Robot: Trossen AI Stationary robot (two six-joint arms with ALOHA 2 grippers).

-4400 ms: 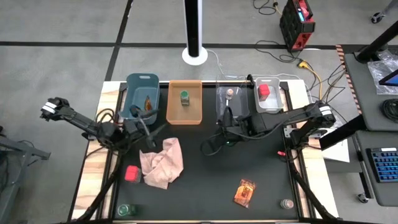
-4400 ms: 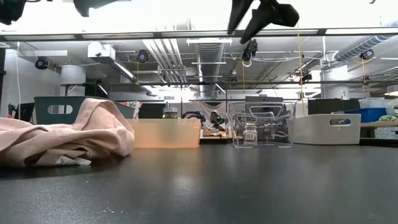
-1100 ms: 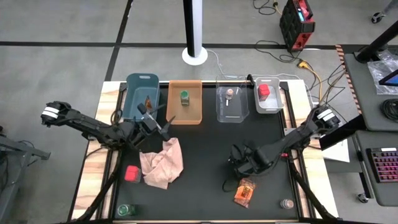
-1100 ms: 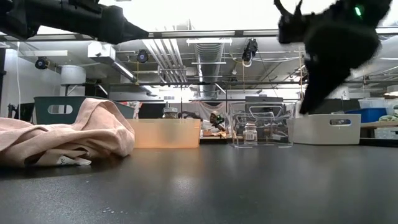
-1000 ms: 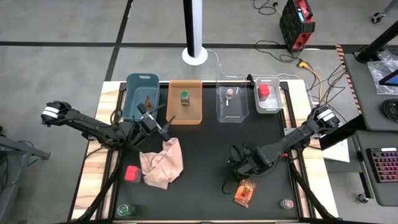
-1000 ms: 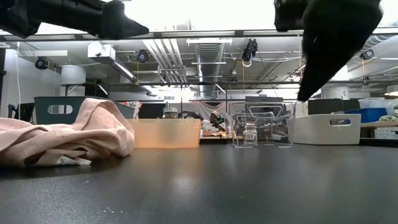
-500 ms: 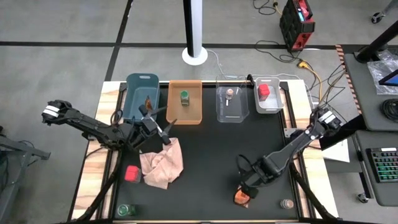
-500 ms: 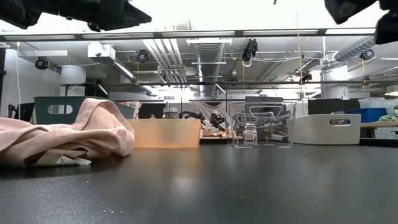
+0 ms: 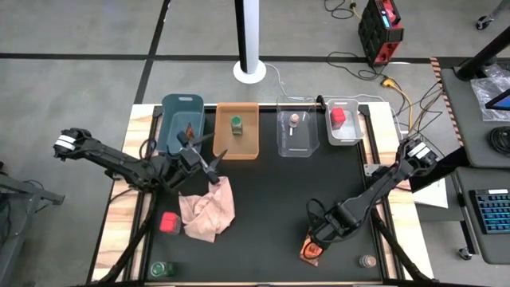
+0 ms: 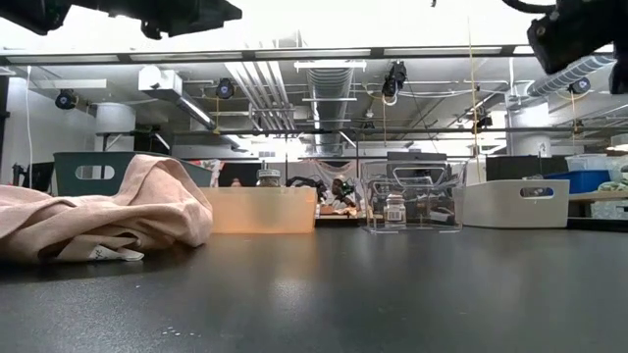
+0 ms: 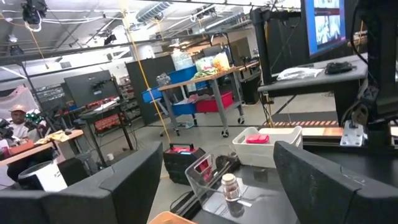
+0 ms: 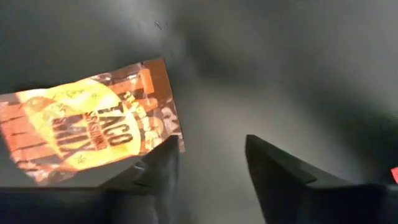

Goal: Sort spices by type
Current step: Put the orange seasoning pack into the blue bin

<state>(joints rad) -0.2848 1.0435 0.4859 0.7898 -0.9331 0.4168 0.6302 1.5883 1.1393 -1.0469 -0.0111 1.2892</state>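
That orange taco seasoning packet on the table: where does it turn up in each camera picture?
High view: the taco packet lies near the table's front edge, right of centre, under the right gripper.
Low view: not in it.
Left wrist view: not in it.
Right wrist view: the packet fills the left half, just beyond the fingers.
Shared landmark: the black tabletop.

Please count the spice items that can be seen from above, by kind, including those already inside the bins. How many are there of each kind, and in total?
Orange-brown foil packets: 2, one in the dark blue bin, one under the right tool.
Green-capped jars: 2.
Tan-lidded jars: 2.
Red boxy containers: 2.
Total: 8
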